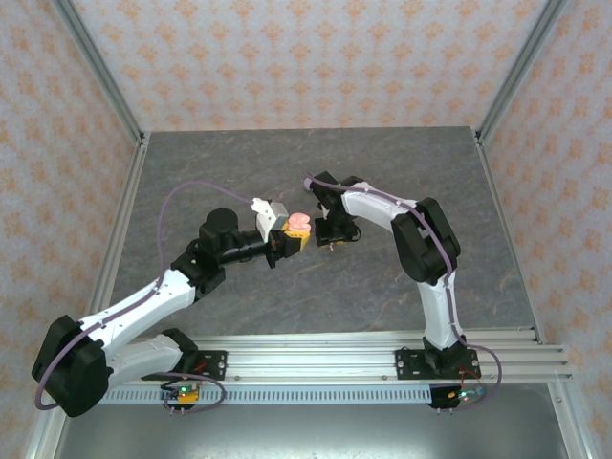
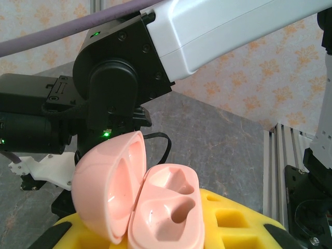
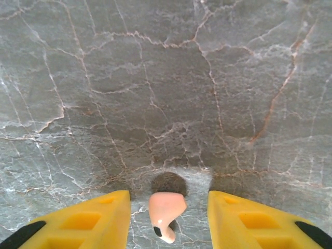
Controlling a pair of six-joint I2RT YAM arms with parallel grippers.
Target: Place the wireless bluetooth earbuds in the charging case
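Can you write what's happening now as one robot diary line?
left gripper: holding open pink case, empty | right gripper: open, pink earbud loose between jaws

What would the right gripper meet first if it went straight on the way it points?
Likely the pink earbud between the fingers of the right gripper, then the marble tabletop behind it; depth is unclear.

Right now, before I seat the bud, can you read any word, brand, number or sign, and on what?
No readable text anywhere.
On the charging case: nothing, plain pink.
On the earbud: nothing, plain pink.
On the white arm housing: no label; the green light below it carries no characters.
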